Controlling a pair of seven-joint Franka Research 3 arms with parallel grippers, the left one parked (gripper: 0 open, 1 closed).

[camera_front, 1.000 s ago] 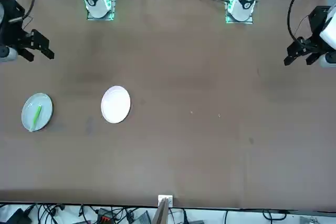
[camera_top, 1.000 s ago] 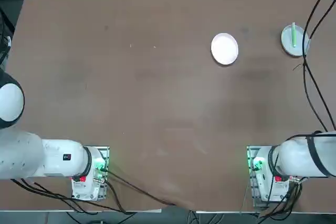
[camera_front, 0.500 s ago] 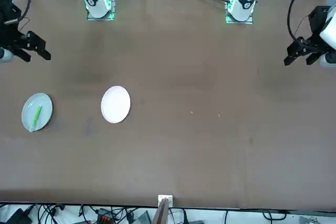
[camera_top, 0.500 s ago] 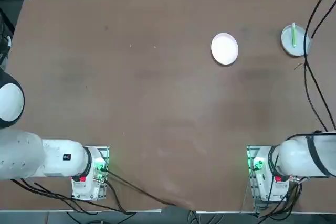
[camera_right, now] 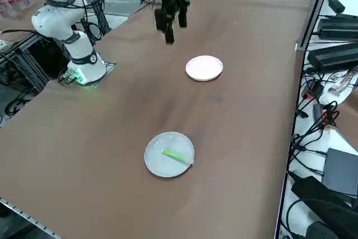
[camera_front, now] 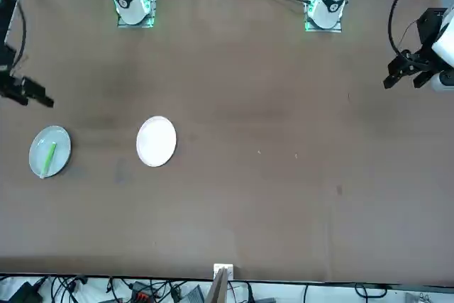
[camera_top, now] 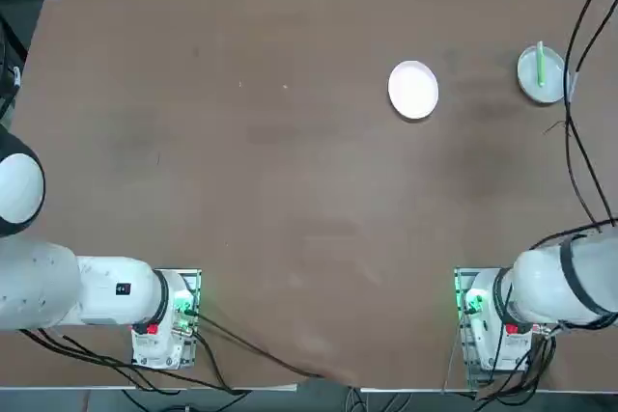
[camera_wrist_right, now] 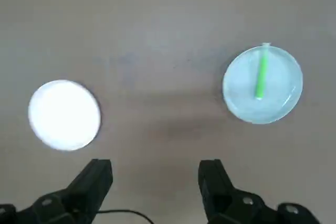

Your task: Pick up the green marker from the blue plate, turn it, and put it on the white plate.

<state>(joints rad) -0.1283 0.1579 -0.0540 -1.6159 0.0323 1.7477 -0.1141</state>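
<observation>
The right gripper [camera_wrist_right: 155,174] hangs high above the table [camera_right: 112,127] with its two fingers spread wide and nothing between them. In the wrist view both plates lie ahead of the fingertips, one to either side of the gap: the white plate [camera_wrist_right: 64,114] off one finger, the blue plate [camera_wrist_right: 262,85] off the other.

The green marker [camera_wrist_right: 260,77] lies flat on the blue plate, its far end reaching the plate's rim. Seen from the wrist, its long axis runs nearly along the direction the gripper faces, roughly square to the line joining the two fingertips. So, by my reading, the fingers already stand about right to close across the thin stick; little turning of the wrist should be needed for the grasp itself.

What the coming move turns on is the offset. From the side, the gripper [camera_right: 170,23] is well apart from the marker [camera_right: 174,155], nearer the white plate [camera_right: 204,68] than the blue one [camera_right: 169,154]. It has to travel sideways until the marker sits between the fingers, then come down a long way.
</observation>
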